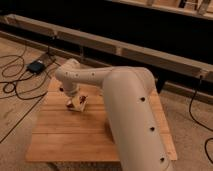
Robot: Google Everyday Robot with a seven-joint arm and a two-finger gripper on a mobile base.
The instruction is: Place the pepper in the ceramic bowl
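Wooden table (55,135) on tan floor (10,160); pincer (77,103) low over it, jaws apart.

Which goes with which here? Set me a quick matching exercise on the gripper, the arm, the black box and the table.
Things:
1. gripper
2. arm
3. black box
4. table

Place or colour:
A. on the floor among cables
B. cream
C. light wood planks
D. low over the table's far left part

Pairs: 1-D, 2-B, 3-A, 4-C
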